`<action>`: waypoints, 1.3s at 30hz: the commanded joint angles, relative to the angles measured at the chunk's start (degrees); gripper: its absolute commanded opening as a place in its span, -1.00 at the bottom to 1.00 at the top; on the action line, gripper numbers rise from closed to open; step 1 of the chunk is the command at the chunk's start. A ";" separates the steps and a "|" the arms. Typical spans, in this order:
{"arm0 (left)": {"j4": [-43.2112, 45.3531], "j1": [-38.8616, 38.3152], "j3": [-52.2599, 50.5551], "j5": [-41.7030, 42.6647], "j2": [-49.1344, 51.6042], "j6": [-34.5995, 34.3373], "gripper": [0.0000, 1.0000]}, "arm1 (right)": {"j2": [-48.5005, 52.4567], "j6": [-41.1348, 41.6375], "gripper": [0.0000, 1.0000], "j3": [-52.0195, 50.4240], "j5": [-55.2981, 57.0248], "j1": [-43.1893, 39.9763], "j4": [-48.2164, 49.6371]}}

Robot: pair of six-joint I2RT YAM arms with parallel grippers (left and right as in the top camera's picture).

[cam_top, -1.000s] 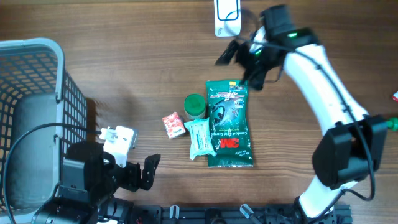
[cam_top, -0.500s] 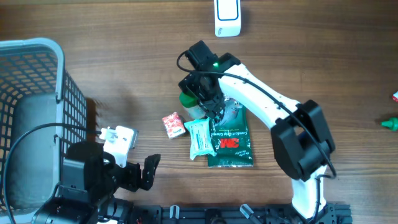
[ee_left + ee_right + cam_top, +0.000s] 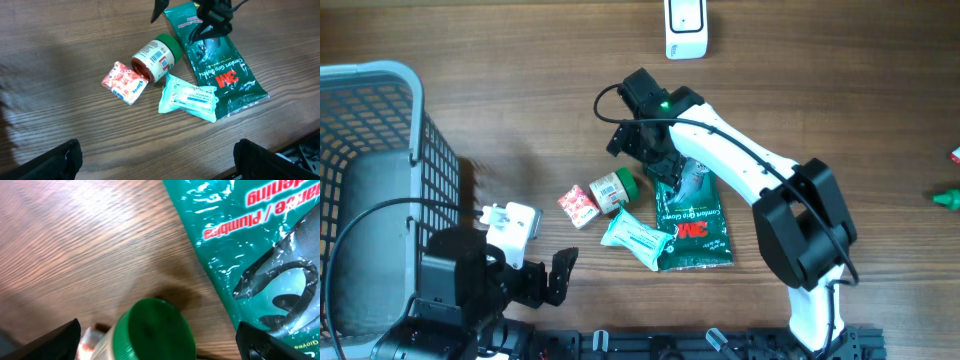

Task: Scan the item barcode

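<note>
At the worktop's near edge, about 7 o'clock, the left tool rests with jaws apart, gripping nothing. Just beyond lie a red packet, a teal wipes pack and the jar, tipped on its side with its barcode up. The jar's green lid lies just short of a green gloves pack. The right tool, jaws spread wide, hangs over the lid. Bare wood runs to the basket at 9 o'clock and the white scanner at the far edge, 12 o'clock.

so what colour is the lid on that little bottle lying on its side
Green. The lid shows best in the right wrist view, close up at the bottom of the picture.
</note>
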 commanded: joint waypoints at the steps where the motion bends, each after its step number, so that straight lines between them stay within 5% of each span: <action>1: 0.15 0.33 0.11 0.07 -0.33 1.07 1.00 | -2.21 -5.68 1.00 1.22 -3.41 0.42 0.90; 5: 0.17 0.33 0.11 0.07 -0.33 1.07 1.00 | -2.19 -37.42 0.98 1.22 -3.13 4.02 3.93; 10: 0.15 0.33 0.11 0.07 -0.33 1.07 1.00 | -1.81 -54.07 1.00 0.04 -1.95 4.98 1.95; 15: 0.17 0.33 0.11 0.07 -0.33 1.07 1.00 | -1.31 -58.12 0.99 -0.46 1.29 9.25 1.03; 21: 0.15 0.33 0.11 0.07 -0.33 1.07 1.00 | 4.44 -49.59 0.99 -0.46 9.20 12.92 1.73; 26: 0.15 0.33 0.11 0.07 -0.33 1.07 1.00 | 4.81 -50.36 0.98 -0.46 11.04 12.79 2.45; 29: 0.17 0.33 0.11 0.07 -0.33 1.07 1.00 | 4.79 -50.14 0.60 -0.33 16.37 12.52 2.62; 34: 0.17 0.33 0.11 0.07 -0.33 1.07 1.00 | 4.33 -50.25 0.60 4.09 31.98 10.75 -4.59; 39: 0.17 0.33 0.11 0.07 -0.33 1.07 1.00 | 4.24 -50.21 0.69 4.46 60.39 6.93 -10.93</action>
